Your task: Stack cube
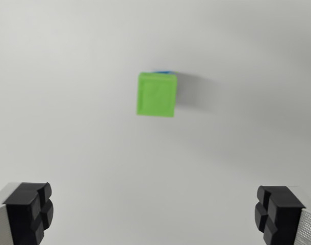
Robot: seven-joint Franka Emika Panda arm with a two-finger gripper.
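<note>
- Counter [69, 127]: plain white, matte, filling the whole wrist view; no edge, wall or other part of the room in frame.
- Green cube [156, 95]: just above centre, slightly blurred, top face and a thin rim along its left and top edges showing.
- Blue cube [163, 72]: only a thin sliver visible past the green cube's far top edge, directly under it; green stacked on blue, nearly flush.
- Shadow: soft grey patch on the counter to the wrist view's right of the stack, touching its base.
- Lighting: even and diffuse, a faint darkening toward the upper corners.
- Fingers [154, 214]: spread wide, holding nothing; black pad at the lower left corner [30, 212], second black pad at the lower right corner, each on a silver-grey mount cut off by the frame.
- Gap between the pads: bare counter only.
- Stack and fingers: well apart, stack lying beyond the pads and roughly centred between them.
</note>
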